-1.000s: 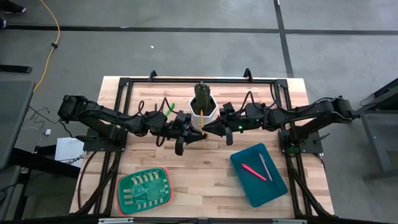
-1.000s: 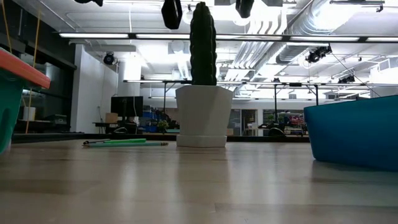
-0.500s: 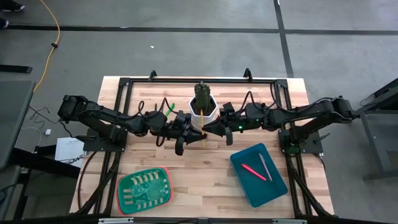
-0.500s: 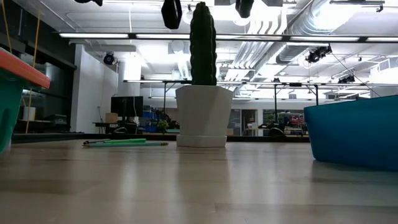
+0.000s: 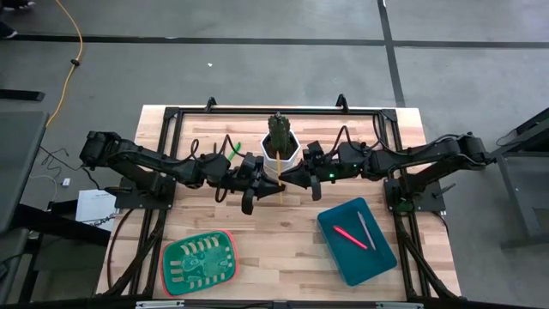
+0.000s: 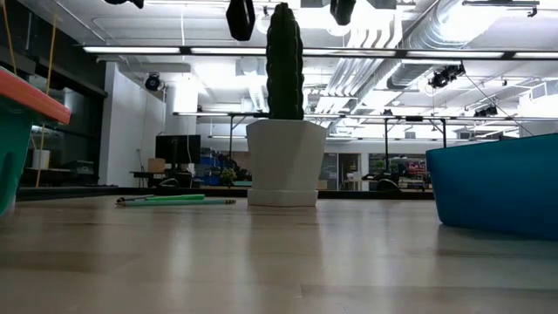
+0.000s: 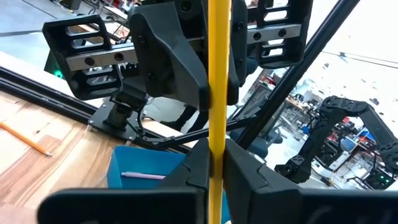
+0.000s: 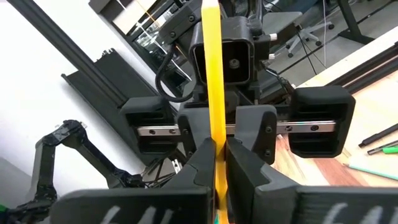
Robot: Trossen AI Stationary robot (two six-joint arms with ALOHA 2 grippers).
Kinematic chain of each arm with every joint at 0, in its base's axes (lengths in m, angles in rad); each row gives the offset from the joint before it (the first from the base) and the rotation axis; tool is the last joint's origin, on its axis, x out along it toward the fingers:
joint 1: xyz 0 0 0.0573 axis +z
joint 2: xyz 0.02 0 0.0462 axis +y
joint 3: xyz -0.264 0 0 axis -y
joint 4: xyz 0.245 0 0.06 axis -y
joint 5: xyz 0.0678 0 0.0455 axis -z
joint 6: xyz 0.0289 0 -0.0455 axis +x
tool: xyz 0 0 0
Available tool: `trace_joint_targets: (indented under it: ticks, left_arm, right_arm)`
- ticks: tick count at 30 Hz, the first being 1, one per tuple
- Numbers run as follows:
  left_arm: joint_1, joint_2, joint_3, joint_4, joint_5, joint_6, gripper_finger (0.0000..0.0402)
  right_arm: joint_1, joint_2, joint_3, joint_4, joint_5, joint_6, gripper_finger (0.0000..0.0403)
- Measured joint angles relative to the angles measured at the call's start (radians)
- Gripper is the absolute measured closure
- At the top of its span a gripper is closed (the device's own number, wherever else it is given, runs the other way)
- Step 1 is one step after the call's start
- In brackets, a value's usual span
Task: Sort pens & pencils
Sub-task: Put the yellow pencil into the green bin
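A yellow pencil (image 5: 280,182) hangs in the air in front of the white cactus pot (image 5: 280,148), level, with its length running from the far side to the near side. My left gripper (image 5: 257,178) comes at it from the table's left and my right gripper (image 5: 296,177) from the right; both are shut on it. More sticks, among them a green pen (image 5: 233,148), lie flat on the table left of the pot and show in the low view as well (image 6: 174,200). A pink pen (image 5: 350,237) and a pale grey pen (image 5: 367,230) lie in the teal bin (image 5: 379,257). My left gripper pinches the pencil's shaft (image 7: 217,140) between its two fingers (image 7: 198,167). It comes level from the table's left, fingers across the pencil, which is lifted clear. My right gripper pinches the same shaft (image 8: 211,124) between its two fingers (image 8: 200,163), close beside the left gripper's hold. It comes level from the table's right, fingers across the pencil.
The cactus pot stands just beyond the two grippers. A green slotted tray (image 5: 199,262) sits near the left front edge and the teal bin near the right front. Loose pencils lie on the wood. Black frame rails run along the table's sides.
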Motion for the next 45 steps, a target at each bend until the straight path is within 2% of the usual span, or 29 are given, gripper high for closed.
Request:
trace_joint_targets:
  ticks: [3,9,17,25,35,45]
  left_arm:
    - [0.000,0.000,0.000,0.000,-0.005,-0.001,0.0393]
    - [0.000,0.000,0.000,0.000,-0.006,0.001,0.0366]
    - [0.000,0.000,0.000,0.004,-0.007,0.001,0.0386]
    - [0.000,0.000,0.000,0.010,-0.007,0.005,0.0357]
    - [0.000,-0.001,0.000,0.010,-0.010,0.002,0.0377]
    - [0.000,-0.001,0.000,0.010,-0.008,0.004,0.0359]
  right_arm:
    - [0.000,0.000,0.000,0.000,0.000,0.000,0.0396]
    - [0.000,0.000,0.000,-0.001,0.001,0.001,0.0396]
    - [0.000,0.000,0.000,0.001,0.000,-0.002,0.0396]
    - [0.000,0.001,0.000,-0.002,0.000,0.001,0.0396]
    - [0.000,0.001,0.000,-0.002,-0.003,-0.003,0.0396]
    - [0.000,0.001,-0.001,-0.002,-0.003,-0.001,0.0396]
